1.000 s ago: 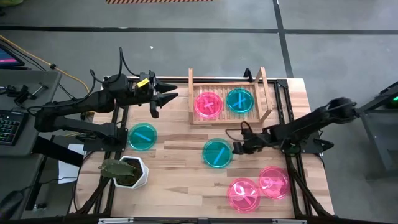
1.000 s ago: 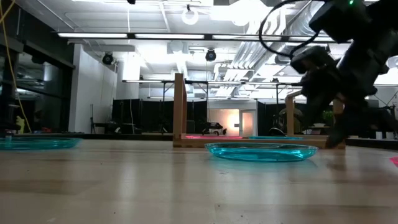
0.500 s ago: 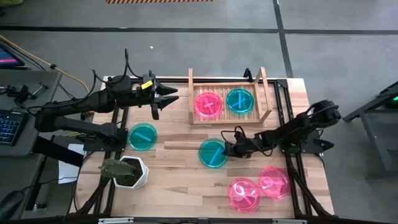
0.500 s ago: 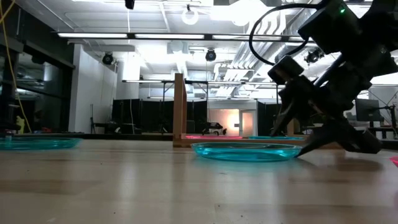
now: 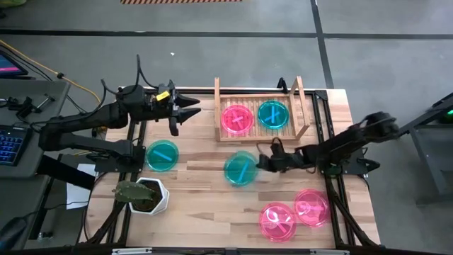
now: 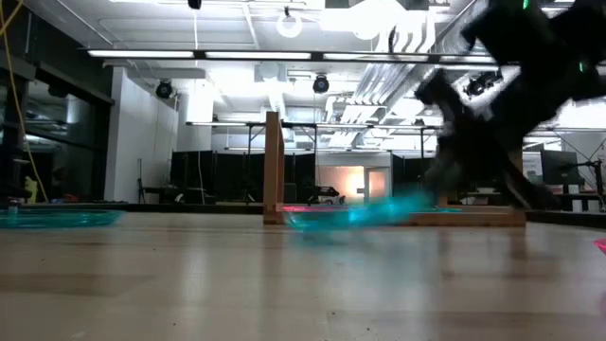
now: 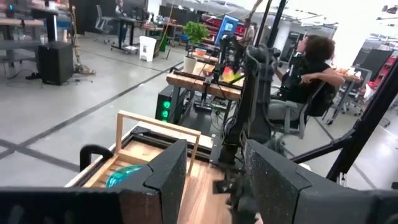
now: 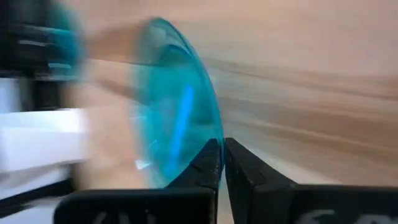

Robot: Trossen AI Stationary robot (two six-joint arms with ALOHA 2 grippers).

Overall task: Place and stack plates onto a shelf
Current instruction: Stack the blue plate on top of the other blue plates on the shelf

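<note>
My right gripper is shut on a teal plate near the table's middle, in front of the shelf. The wooden shelf holds a pink plate and a teal plate side by side on its slats. Another teal plate lies flat at the left. Two pink plates lie at the near right. My left gripper hovers open to the left of the shelf, holding nothing. My right gripper pinches the teal plate's right-hand rim between its two fingertips, coming from the table's right at a low slant. The plate is tilted with its held side raised. Whether its far rim still touches the table is blurred.
A white pot with a plant stands at the near left. The shelf's raised side rails stand just beyond the held plate. Bare wood lies between the left teal plate and the held one.
My right gripper has moved toward the table's left against the teal plate, nudging it a little leftward, has shut on its right rim and has tipped that side up off the wood. My left gripper has kept still and open.
</note>
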